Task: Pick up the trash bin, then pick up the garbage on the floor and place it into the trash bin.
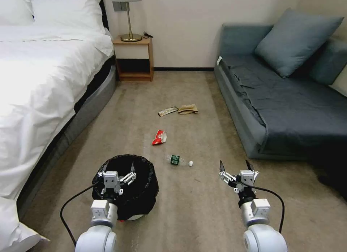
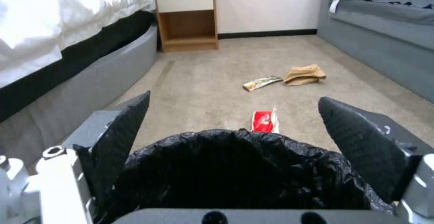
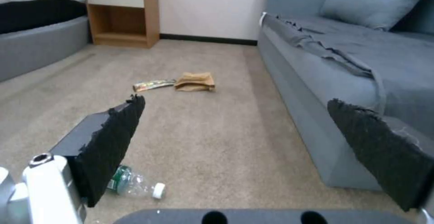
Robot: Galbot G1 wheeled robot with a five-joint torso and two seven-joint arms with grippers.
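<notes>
The trash bin (image 1: 142,194), round with a crinkly black liner, stands on the carpet at the lower left. My left gripper (image 1: 118,169) hovers open over its mouth; in the left wrist view the black liner (image 2: 235,169) lies between the spread fingers (image 2: 124,129). My right gripper (image 1: 235,166) is open above bare carpet, right of the bin. Garbage lies ahead: a clear bottle (image 1: 179,160) (image 3: 135,185) with green label, a red-white wrapper (image 1: 159,137) (image 2: 264,121), a long yellowish wrapper (image 1: 168,111) (image 2: 262,83) (image 3: 154,85) and a tan paper bag (image 1: 188,108) (image 2: 305,75) (image 3: 195,81).
A bed with white sheets (image 1: 39,86) borders the left side. A blue-grey sofa (image 1: 285,107) runs along the right. A wooden nightstand (image 1: 133,59) with a lamp stands at the far wall. Open carpet runs between bed and sofa.
</notes>
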